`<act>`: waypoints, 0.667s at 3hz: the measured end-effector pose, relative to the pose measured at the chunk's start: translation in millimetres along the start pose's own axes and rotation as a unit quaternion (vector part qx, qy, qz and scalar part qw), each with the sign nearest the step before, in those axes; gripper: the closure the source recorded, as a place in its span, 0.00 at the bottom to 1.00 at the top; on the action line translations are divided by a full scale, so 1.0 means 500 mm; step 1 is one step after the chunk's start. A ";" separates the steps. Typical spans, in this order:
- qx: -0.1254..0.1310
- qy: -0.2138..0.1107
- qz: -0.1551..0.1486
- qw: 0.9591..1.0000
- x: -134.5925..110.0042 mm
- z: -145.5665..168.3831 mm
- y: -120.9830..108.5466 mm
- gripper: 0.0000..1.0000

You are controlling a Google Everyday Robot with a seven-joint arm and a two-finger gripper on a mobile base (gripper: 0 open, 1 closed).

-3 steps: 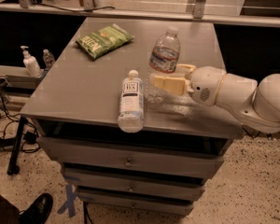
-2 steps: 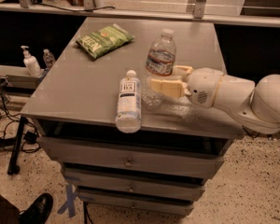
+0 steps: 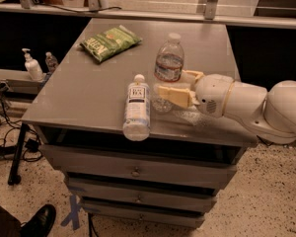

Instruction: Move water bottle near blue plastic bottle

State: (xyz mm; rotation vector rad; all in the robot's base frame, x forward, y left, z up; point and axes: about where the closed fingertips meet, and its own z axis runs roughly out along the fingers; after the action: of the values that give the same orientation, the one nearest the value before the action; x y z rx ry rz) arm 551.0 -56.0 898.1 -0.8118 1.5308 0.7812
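The water bottle [image 3: 168,60] is clear and ribbed, with a white cap, and stands upright on the grey cabinet top [image 3: 84,95], right of centre. My gripper [image 3: 170,85] reaches in from the right and is open around the bottle's lower part, with one cream finger [image 3: 173,95] in front of it and the other behind. The blue plastic bottle [image 3: 137,107] lies on its side just left of the water bottle, cap pointing away, base near the front edge. A small gap separates the two bottles.
A green chip bag [image 3: 110,42] lies at the back left of the top. My white arm [image 3: 256,107] spans the right side. Drawers [image 3: 138,172] sit below the top. A pump bottle [image 3: 31,66] stands on a low shelf at left. A shoe [image 3: 39,221] is at bottom left.
My gripper has carried the water bottle a little to the left, closer to the lying blue plastic bottle. The blue bottle and chip bag have not moved.
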 end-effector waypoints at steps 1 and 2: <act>0.002 0.002 -0.006 1.000 0.003 -0.001 0.003 0.00; 0.003 0.002 -0.008 1.000 0.003 -0.003 0.004 0.00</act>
State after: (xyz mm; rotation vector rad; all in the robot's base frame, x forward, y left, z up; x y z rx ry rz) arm 548.5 -56.2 896.7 -0.8215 1.5287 0.7641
